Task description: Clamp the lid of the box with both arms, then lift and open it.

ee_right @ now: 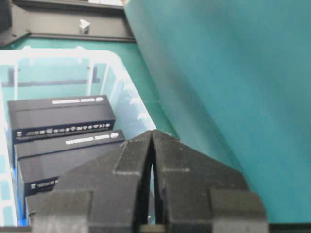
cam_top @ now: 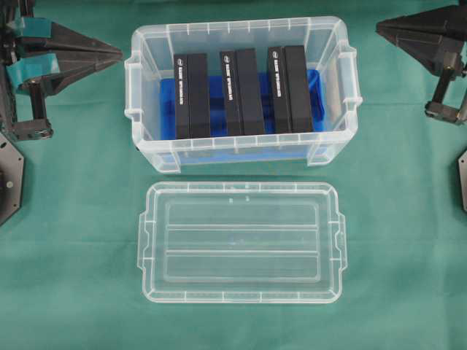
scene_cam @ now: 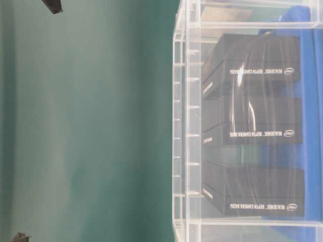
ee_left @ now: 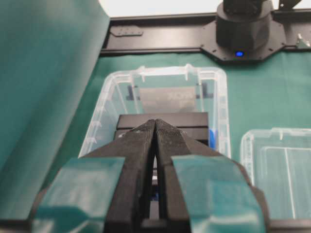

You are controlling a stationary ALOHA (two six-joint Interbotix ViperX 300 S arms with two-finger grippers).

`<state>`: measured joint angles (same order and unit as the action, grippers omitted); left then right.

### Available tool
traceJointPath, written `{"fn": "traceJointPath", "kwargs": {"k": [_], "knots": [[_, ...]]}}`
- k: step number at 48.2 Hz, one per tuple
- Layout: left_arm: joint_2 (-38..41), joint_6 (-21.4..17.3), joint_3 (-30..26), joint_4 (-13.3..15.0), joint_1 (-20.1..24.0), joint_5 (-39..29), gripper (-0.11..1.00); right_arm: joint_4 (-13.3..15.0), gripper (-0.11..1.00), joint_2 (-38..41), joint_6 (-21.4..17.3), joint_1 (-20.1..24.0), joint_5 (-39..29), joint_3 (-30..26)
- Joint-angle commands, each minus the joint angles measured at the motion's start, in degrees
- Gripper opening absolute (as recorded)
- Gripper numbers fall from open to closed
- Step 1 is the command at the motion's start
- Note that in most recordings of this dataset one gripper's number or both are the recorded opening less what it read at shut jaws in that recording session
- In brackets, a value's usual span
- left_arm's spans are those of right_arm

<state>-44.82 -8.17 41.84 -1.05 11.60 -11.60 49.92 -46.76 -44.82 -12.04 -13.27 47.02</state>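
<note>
Beside box (cam_top: 241, 95): lid (cam_top: 242, 242) (clear, ridged).

green cloth (cam_top: 73, 277), black rail (ee_left: 160, 36)

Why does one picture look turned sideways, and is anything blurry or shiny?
The table-level view is rotated, so the box stands on its side, with curved glare across its wall. Both wrist views blur the near grippers, left and right. The overhead view is evenly lit and sharp; the lid shows faint reflections.

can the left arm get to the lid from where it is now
Probably yes. The lid lies flat on the cloth in front of the box, with nothing on it, and the left gripper sits shut beside the box.
</note>
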Motion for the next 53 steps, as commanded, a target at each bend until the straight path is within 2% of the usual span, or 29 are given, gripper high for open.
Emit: {"fn": "traceJointPath", "kwargs": {"k": [1, 31, 53], "knots": [[-0.1, 0.0, -0.7, 0.1, -0.2, 0.3, 0.01, -0.1, 0.0, 0.0, 0.0, 0.2, 0.4, -0.7], [-0.2, 0.1, -0.7, 0.1, -0.4, 0.3, 0.01, -0.1, 0.0, 0.1, 0.0, 0.3, 0.4, -0.4], [-0.1, 0.1, -0.3, 0.1, -2.9, 0.3, 0.01, -0.1, 0.0, 0.0, -0.4, 3.2, 0.1, -0.2]]}}
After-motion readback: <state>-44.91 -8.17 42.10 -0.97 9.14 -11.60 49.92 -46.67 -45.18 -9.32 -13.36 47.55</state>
